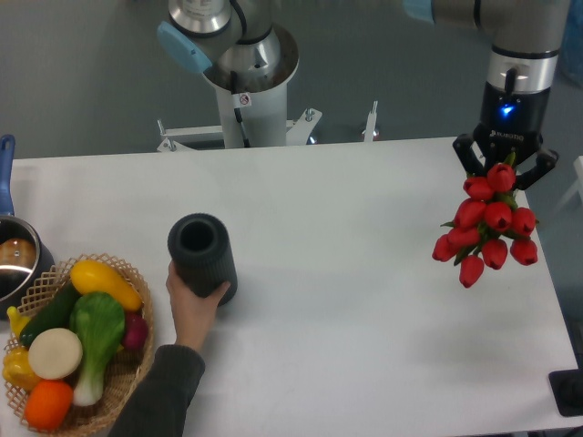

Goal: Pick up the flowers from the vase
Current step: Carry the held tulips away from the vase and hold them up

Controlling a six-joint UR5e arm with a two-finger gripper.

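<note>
The flowers (487, 228), a bunch of red tulip buds with green leaves, hang above the table's right side. My gripper (504, 167) is shut on their stems from above, fingers spread either side of the top buds. The vase (202, 257), dark and ribbed with an empty round mouth, stands upright left of centre, far from the gripper. A person's hand (192, 305) grasps the vase from the front.
A wicker basket (118, 391) of vegetables and fruit sits at the front left. A metal pot (15, 259) with a blue handle is at the left edge. The robot base (244, 82) stands behind the table. The person's sleeve (164, 396) reaches in from the bottom.
</note>
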